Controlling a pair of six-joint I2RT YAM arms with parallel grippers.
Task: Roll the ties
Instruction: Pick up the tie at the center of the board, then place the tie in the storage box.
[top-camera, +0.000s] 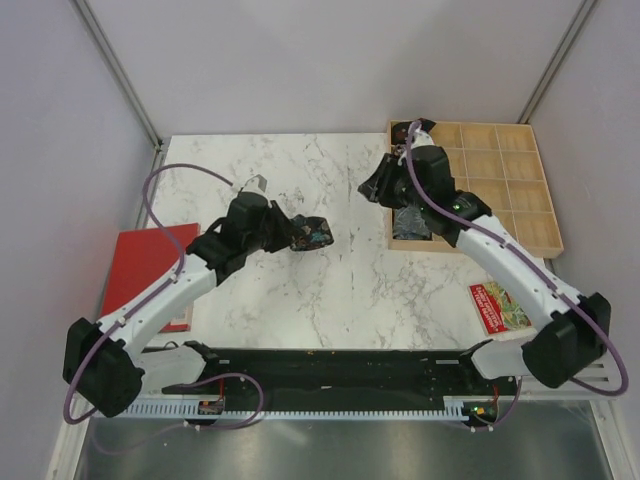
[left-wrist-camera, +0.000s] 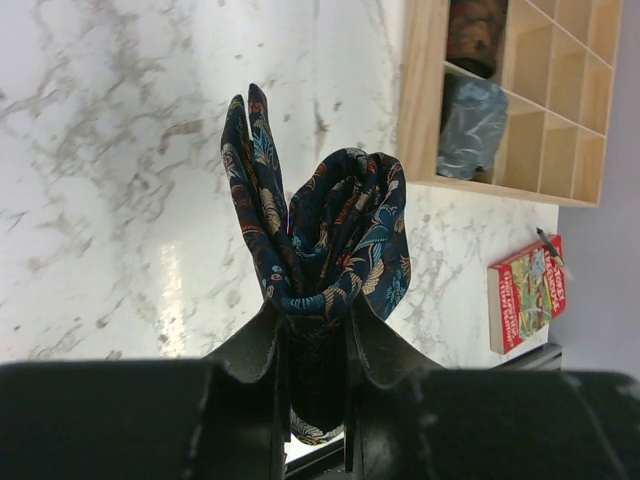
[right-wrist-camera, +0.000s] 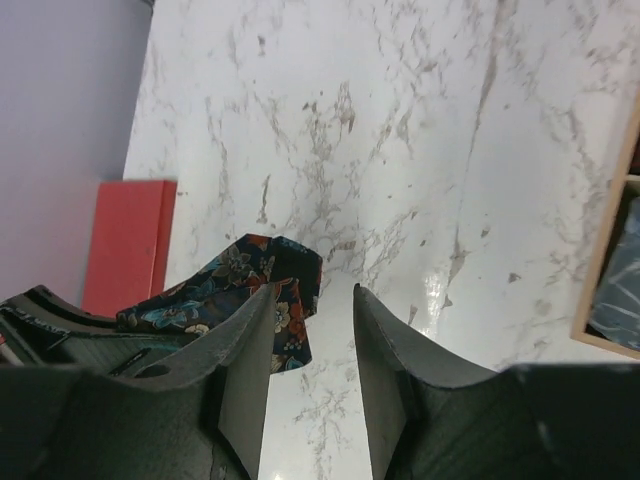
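Two arms reach over a white marble table (top-camera: 340, 290) from its near edge. At the far left a flat red sheet (top-camera: 150, 265) lies on the table's left edge, partly under the left arm. The left claw (left-wrist-camera: 318, 318) is closed on a tie (left-wrist-camera: 335, 235), dark navy with a red, blue and orange floral print. The tie is wound into a loose roll, and one folded end stands up beside the roll on its left. The claw pinches the roll at its lower edge, a finger on each side. From above, this bundle sits over the middle of the table, held clear of the marble. Right of it, well apart, the right claw (right-wrist-camera: 312, 300) hangs by the left edge of a wooden tray (top-camera: 520, 135), its jaws apart with only bare marble between them. The tray fills the far right corner and is split into square compartments. On its left side a brownish tie (left-wrist-camera: 475, 30) and a grey-blue tie (left-wrist-camera: 470, 125) sit rolled in neighbouring compartments. Near the right arm's base, a red booklet (top-camera: 497, 307) with a colourful cover lies flat on the table.
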